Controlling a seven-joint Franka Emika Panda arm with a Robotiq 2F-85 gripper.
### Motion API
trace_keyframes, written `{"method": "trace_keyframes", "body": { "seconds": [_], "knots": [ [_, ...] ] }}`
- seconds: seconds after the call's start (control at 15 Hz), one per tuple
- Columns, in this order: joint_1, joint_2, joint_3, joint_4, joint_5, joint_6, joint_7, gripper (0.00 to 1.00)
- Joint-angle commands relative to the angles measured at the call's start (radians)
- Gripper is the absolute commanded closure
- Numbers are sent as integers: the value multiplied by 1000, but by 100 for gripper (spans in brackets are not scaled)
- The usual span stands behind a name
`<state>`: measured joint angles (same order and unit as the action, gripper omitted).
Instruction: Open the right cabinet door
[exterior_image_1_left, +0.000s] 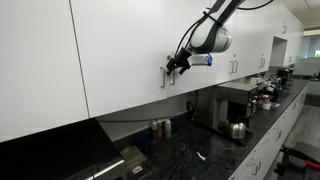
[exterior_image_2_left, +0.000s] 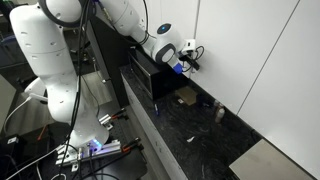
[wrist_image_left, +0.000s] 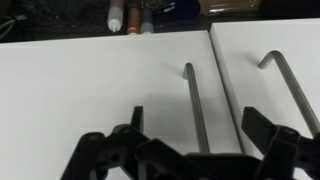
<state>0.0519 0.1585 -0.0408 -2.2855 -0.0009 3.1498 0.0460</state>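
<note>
The wrist view stands upside down, with the counter at the top. The right cabinet door (wrist_image_left: 100, 90) is the glossy white panel on the left of that picture, and it also shows in an exterior view (exterior_image_1_left: 205, 72). Its slim silver bar handle (wrist_image_left: 193, 100) runs along the seam. My gripper (wrist_image_left: 197, 125) is open, with one black finger on each side of this handle and not touching it. In both exterior views the gripper (exterior_image_1_left: 175, 66) (exterior_image_2_left: 190, 55) sits right at the handles. The door is shut flush.
The neighbouring white door (wrist_image_left: 270, 40) has its own bar handle (wrist_image_left: 288, 90) just across the seam. On the black counter (exterior_image_1_left: 200, 145) below stand bottles (wrist_image_left: 128, 15), a kettle (exterior_image_1_left: 237, 128) and a dark appliance (exterior_image_1_left: 212, 108).
</note>
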Motion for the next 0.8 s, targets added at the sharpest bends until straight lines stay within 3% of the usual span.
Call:
{"method": "trace_keyframes", "body": {
  "seconds": [0.0,0.07,0.13,0.27,0.73],
  "knots": [
    [17,32,-23,39,-26,-13,6,0],
    [20,34,-27,41,-29,-14,7,4],
    [21,33,-28,39,-33,-15,7,26],
    [26,32,-33,39,-41,-14,10,31],
    [41,32,-51,41,-51,-16,12,81]
  ]
}}
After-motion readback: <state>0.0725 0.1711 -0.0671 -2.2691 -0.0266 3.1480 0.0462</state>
